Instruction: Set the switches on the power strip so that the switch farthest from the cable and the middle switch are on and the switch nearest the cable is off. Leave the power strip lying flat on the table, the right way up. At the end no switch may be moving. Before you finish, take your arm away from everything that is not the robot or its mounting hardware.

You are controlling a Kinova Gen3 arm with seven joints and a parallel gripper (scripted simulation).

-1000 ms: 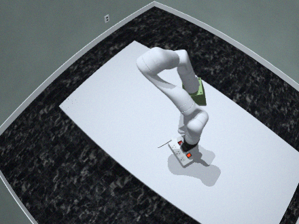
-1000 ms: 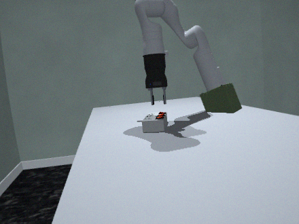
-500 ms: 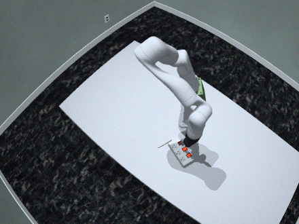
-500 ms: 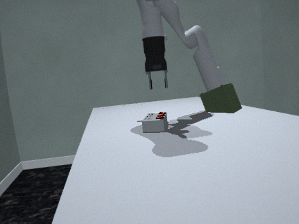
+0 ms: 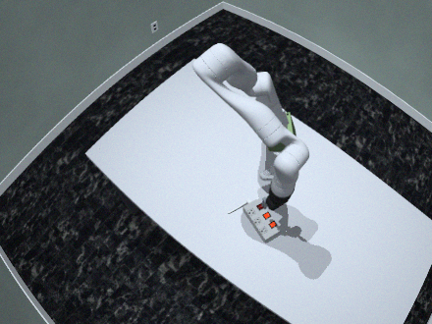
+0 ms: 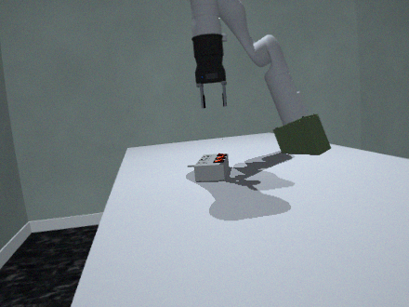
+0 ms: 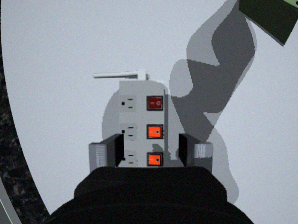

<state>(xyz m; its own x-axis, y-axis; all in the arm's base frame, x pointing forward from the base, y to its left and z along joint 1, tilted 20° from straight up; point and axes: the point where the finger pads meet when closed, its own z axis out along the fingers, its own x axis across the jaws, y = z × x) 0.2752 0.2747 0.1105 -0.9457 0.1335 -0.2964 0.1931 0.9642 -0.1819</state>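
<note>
The power strip (image 5: 261, 227) (image 6: 210, 173) (image 7: 143, 145) lies flat and upright on the white tabletop (image 5: 162, 147) (image 6: 232, 260) (image 7: 55, 65), to the right of centre in the top view, its 3 switches facing up where a fingertip could press them from above. In the wrist view the cable (image 5: 238, 208) (image 6: 191, 166) (image 7: 117, 75) leaves the far end and points left, which settles which switch is which. The switch nearest the cable (image 5: 260, 206) (image 7: 155, 103) is dark red, so it appears off; the middle switch (image 5: 266, 215) (image 7: 155, 132) and the switch farthest from the cable (image 5: 273, 224) (image 7: 154, 159) glow orange, so both appear on. That matches the wanted pattern. The fingers (image 6: 214, 107) stand wide apart with nothing between them, pointing down high over the strip, well apart from it, presumably so that nothing gets nudged. The arm (image 5: 255, 110) (image 6: 279, 84) touches neither strip nor cable, as the finish requires. The work looks done; the sensible choice is to stay clear, since another descent could flip a switch or shift the strip.

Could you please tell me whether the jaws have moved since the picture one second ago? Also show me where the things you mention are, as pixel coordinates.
Yes: in the exterior view the jaws (image 6: 214, 107) have risen, now higher above the power strip (image 6: 210, 174) (image 7: 142, 120).
</note>
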